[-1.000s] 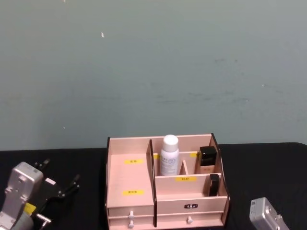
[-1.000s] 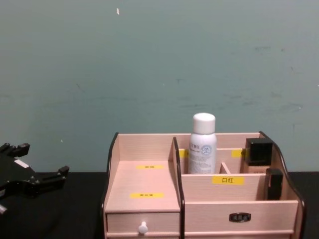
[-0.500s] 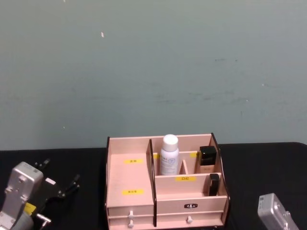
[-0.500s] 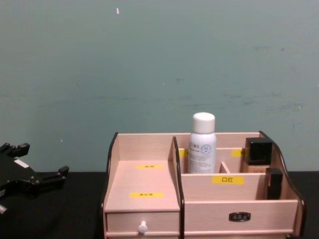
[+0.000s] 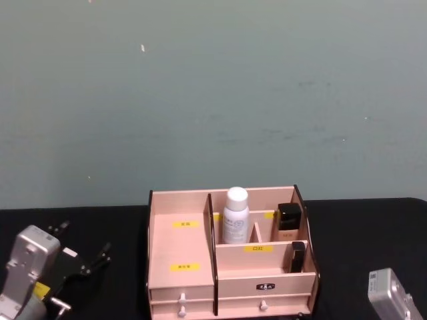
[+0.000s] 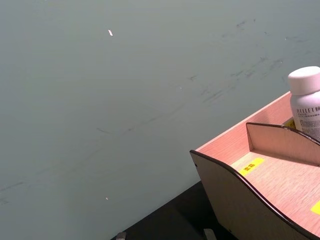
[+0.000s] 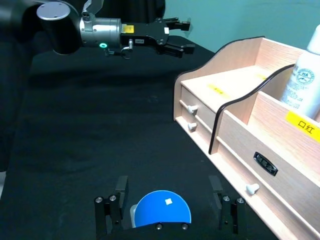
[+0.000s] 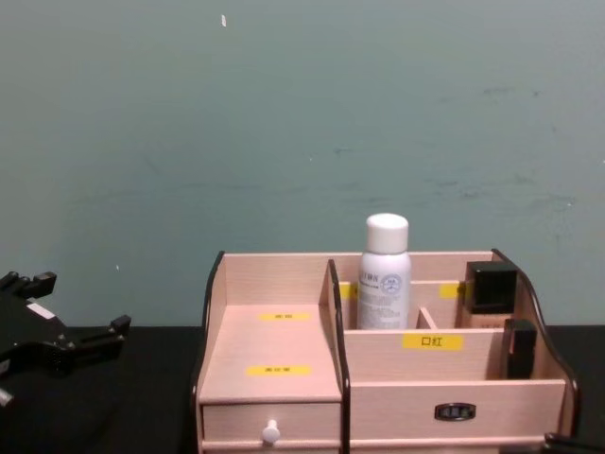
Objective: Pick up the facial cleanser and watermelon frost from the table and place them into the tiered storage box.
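The right pincer [image 7: 168,192] hangs spread wide, the watermelon frost [image 7: 162,210] upright between its fingers (untouched); the left pincer [image 5: 85,248], also spread, idles well apart.

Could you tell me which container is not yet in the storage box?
The blue-lidded watermelon frost, on the table within the open right gripper; the others stand inside.
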You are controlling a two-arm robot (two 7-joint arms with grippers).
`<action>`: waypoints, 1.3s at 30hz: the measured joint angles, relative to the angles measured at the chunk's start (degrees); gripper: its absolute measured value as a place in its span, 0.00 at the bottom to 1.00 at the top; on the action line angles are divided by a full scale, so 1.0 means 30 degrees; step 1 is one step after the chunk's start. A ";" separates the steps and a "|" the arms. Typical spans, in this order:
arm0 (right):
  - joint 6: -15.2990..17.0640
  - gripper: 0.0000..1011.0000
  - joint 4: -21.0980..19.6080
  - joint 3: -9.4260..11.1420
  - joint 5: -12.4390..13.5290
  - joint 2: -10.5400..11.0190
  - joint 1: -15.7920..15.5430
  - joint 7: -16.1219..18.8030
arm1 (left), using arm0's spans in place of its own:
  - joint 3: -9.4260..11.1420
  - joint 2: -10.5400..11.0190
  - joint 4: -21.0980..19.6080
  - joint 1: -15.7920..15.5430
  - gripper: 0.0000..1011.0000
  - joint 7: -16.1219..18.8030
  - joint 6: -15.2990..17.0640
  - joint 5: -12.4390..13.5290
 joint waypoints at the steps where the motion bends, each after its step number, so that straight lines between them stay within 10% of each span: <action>1: 0.0004 0.99 -0.0024 -0.0008 0.0003 0.0032 -0.0019 0.0022 | 0.0000 0.0000 0.0000 0.0000 0.99 0.0000 -0.0001 0.0001; 39: 0.0724 0.99 0.0401 -0.0701 -0.0360 0.0490 0.0118 0.0395 | 0.0000 -0.0001 0.0000 0.0000 0.99 0.0000 0.0000 0.0001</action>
